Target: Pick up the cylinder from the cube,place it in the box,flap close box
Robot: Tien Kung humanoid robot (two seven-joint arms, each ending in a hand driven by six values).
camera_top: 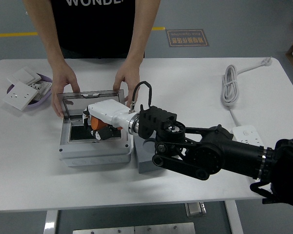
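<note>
White table point(195, 83): my right hand point(98, 123) grips the orange cylinder point(98, 124) inside the grey box point(93, 148); next I release, then shut the lid point(90, 95).

Robotics lab: white table point(195, 83), grey floor with yellow line point(10, 34), floor sign point(187, 37).

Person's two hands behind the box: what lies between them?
In the head view, the box's raised clear lid spans the gap from one person's hand to the other; nothing else.
</note>
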